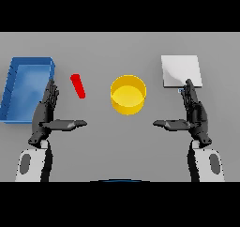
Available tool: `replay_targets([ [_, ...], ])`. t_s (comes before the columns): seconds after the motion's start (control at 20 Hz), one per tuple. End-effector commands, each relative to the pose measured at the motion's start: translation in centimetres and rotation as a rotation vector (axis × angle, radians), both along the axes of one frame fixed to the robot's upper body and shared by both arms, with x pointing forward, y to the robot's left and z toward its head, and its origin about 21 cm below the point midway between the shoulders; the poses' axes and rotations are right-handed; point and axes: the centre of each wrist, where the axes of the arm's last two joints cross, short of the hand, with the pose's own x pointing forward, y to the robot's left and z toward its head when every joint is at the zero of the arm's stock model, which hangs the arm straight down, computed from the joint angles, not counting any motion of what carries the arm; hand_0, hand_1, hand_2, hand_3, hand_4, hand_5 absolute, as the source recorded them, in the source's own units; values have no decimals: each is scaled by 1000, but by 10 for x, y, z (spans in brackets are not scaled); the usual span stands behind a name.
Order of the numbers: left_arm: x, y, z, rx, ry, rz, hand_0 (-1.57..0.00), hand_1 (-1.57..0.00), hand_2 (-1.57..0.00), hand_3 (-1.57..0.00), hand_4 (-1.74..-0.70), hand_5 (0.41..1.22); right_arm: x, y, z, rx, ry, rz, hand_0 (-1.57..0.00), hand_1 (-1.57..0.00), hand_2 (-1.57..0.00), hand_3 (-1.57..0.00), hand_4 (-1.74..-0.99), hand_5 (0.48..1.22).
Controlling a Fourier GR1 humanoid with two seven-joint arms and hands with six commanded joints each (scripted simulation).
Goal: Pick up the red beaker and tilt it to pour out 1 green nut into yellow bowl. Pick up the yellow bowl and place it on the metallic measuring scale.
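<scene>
A red beaker (78, 86) rests on the grey table, a slim tilted shape left of centre. No green nut shows in this view. The yellow bowl (128, 95) stands in the middle of the table. At the back right lies the metallic measuring scale (181, 71), a pale square plate. My left hand (46, 112) is at the lower left, fingers straight and thumb pointing inward, just below and left of the beaker and apart from it. On the lower right my right hand (194, 112) mirrors it, open, its fingertips overlapping the scale's near edge.
A blue tray (15, 94) sits at the far left, just beyond my left hand. Bare grey table lies between the two hands in front of the bowl.
</scene>
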Motion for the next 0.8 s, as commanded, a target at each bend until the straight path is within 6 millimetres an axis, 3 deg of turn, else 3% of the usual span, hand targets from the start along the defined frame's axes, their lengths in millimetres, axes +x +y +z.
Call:
replay_targets([
  [0.0, 0, 1, 0, 0, -1, 2, 1, 1, 1, 1, -1151, 599, 1, 0, 0, 0, 1, -1, 1, 1, 1, 1, -1167, 599],
  [0.25, -7, 10, 0, 0, -6, 3, 1, 1, 1, 1, -1151, 599, 8, 2, 1, -2, 3, -1, 1, 1, 1, 1, -1167, 599],
  [0.35, -21, 17, 7, 108, -30, -36, 1, 1, 1, 1, -1156, 599, -9, 3, 4, -248, -116, 5, 1, 1, 1, 1, -1163, 595],
  [0.45, -25, 12, 15, 139, -23, -64, 1, 1, 1, 1, -1161, 599, -16, 5, 5, -328, -123, 6, 1, 1, 1, 1, -1160, 591],
  [0.75, -26, 10, 14, 198, 20, -86, 1, 1, 1, 1, -1159, 602, -18, 10, 8, -313, -117, 10, 1, 1, 1, 1, -1199, 603],
])
